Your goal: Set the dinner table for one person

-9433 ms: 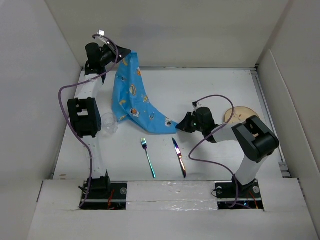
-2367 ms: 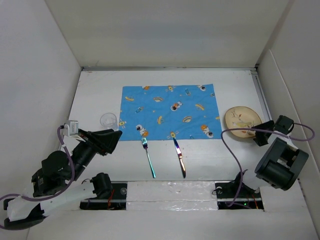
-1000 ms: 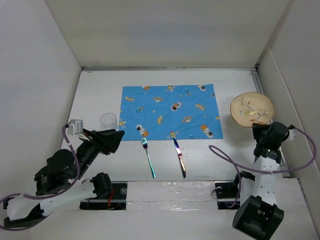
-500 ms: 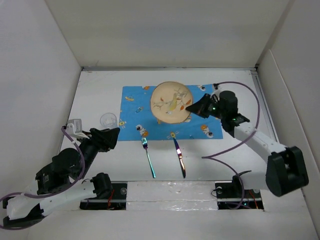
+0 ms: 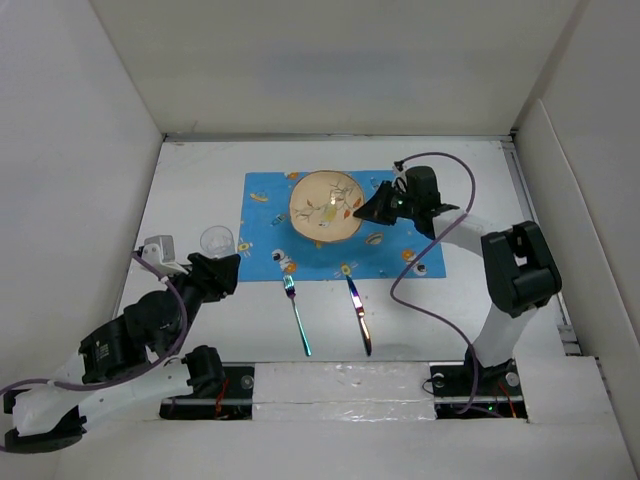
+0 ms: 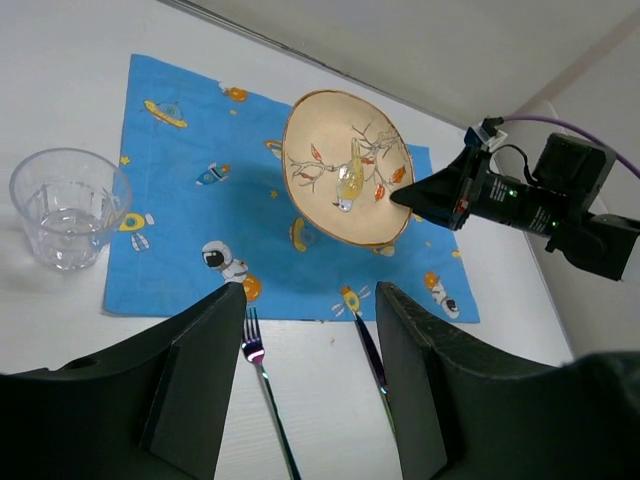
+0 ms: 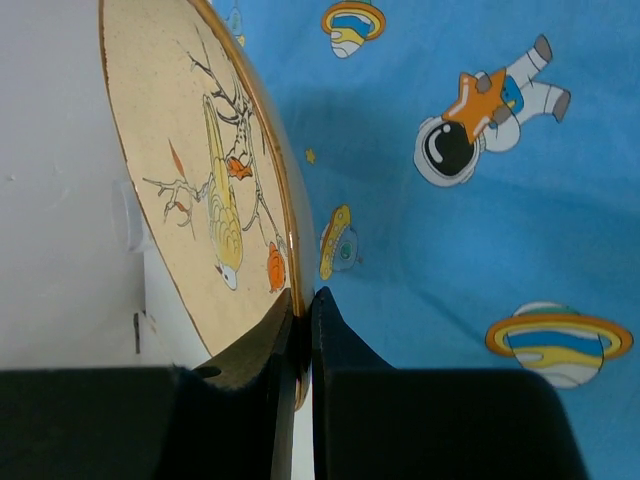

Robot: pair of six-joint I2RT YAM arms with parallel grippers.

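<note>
My right claw (image 5: 368, 212) is pinched narrow on the rim of the plate (image 5: 322, 203) and holds it tilted over the placemat (image 5: 265, 215), which lies flat mid-desk, nearer the far edge. My left claw (image 6: 310, 295) hangs part-open and holds nothing, above the near left of the white walled desk (image 5: 200, 180). The glass (image 5: 217, 241) stands just beside the placemat's left edge. The fork (image 5: 296, 315) and knife (image 5: 359, 318) lie towards the near edge.
</note>
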